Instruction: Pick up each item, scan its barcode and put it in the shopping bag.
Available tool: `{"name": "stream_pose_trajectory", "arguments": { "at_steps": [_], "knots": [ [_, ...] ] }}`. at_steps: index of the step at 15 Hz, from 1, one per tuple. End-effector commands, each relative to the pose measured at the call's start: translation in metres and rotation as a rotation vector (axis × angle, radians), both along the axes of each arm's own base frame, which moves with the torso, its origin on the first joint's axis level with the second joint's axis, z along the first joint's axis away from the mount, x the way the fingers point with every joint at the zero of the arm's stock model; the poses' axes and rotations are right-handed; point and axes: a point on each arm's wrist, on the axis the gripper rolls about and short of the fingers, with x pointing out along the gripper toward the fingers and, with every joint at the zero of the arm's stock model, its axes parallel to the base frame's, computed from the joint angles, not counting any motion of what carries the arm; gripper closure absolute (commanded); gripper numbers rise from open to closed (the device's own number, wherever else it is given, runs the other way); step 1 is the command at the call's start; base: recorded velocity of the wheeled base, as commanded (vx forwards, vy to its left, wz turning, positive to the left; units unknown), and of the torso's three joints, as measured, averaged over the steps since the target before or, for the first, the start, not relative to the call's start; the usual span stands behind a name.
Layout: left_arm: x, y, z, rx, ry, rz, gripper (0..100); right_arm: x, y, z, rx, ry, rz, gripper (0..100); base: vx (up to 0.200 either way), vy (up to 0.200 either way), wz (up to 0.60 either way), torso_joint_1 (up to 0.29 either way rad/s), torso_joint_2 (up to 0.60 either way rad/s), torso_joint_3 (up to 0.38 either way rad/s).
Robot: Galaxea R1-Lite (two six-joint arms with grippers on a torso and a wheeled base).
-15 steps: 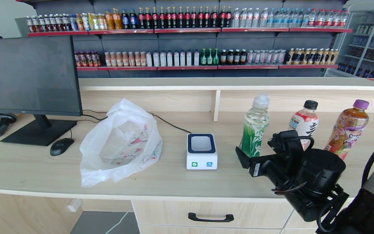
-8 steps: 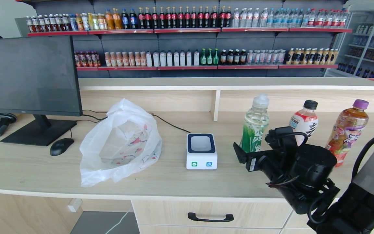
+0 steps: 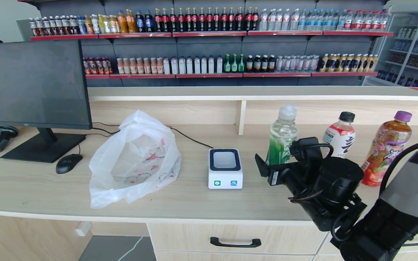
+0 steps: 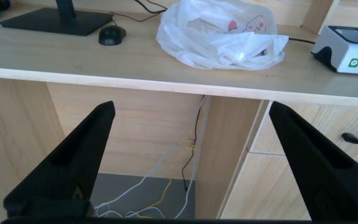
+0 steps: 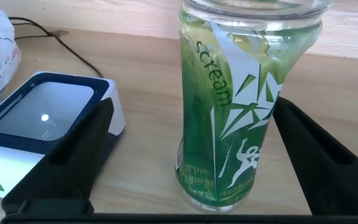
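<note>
The first pick is not yet in hand. The right gripper stands wide open, with the green bottle upright on the worktop in the gap between its fingers, ungripped. Next it should likely close on the bottle, then lift it toward the scanner just beside.

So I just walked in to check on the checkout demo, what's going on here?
The robot is at the pick-up step. Its right gripper is open, with the green bottle standing on the counter between its fingers, not yet gripped. A black-capped bottle and a purple-capped bottle wait beside it. The scanner sits mid-counter, with the shopping bag on the robot's left of it. The left gripper is open just off the counter edge.
</note>
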Motion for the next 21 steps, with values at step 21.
{"name": "stream_pose_trajectory", "arguments": {
  "at_steps": [21],
  "knots": [
    [0.000,0.000,0.000,0.000,0.000,0.000,0,0.036,-0.010,-0.010,-0.041,-0.021,-0.077,0,0.000,0.000,0.00,0.000,0.00,0.000]
  ]
}}
